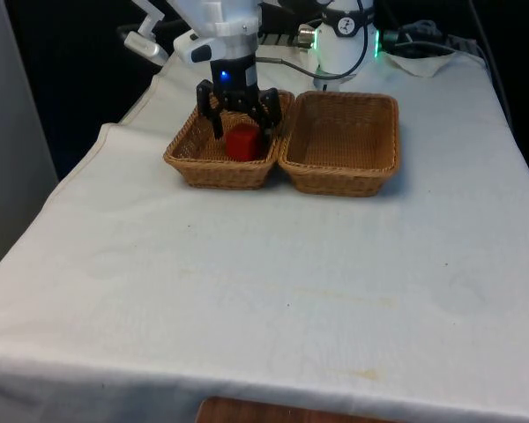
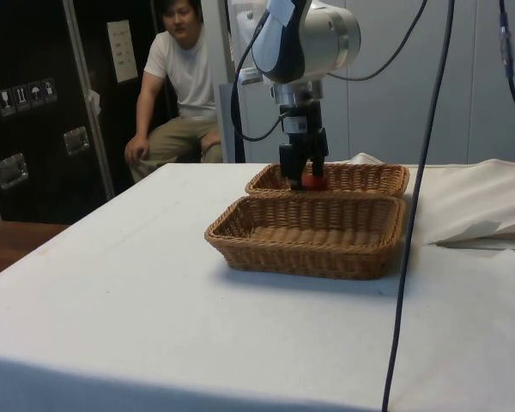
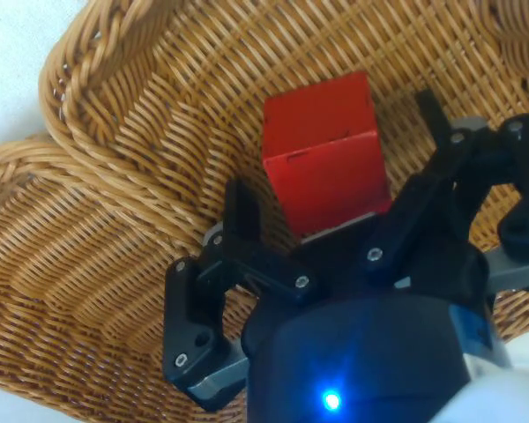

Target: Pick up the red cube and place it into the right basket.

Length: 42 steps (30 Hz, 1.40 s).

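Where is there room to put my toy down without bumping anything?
The white cloth in front of both baskets is bare. The basket on the front view's right has nothing inside. The other basket is crowded: the red cube and the open pincer.

White-clothed table [image 1: 247, 291], bearing two wicker baskets [image 1: 219, 163] [image 1: 342, 172] side by side, rims touching.

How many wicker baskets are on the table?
2, side by side: one on the front view's left, holding the red cube; the other on its right.
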Available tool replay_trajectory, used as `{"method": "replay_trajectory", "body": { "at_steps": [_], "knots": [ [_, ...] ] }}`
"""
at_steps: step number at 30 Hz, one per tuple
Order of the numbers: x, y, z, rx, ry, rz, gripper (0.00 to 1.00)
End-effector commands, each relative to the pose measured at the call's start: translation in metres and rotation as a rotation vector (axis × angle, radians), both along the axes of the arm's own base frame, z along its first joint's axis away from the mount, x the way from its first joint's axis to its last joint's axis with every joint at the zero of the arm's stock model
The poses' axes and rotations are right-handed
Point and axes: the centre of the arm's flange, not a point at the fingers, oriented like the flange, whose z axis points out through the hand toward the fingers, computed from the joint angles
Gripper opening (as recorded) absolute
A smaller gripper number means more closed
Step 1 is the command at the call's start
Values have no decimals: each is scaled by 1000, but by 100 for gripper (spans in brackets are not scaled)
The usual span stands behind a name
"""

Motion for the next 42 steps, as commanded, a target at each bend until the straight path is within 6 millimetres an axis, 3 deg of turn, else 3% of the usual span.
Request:
{"method": "replay_trajectory", "body": {
  "at_steps": [1,6,20,31,42],
  "knots": [
    [0,0,0,0,1,-1,100],
    [0,0,0,0,0,-1,100],
    [1,-4,39,29,-21,6,100],
    [10,19,68,40,-24,24,100],
    [24,52,70,33,-22,35,100]
  ]
}}
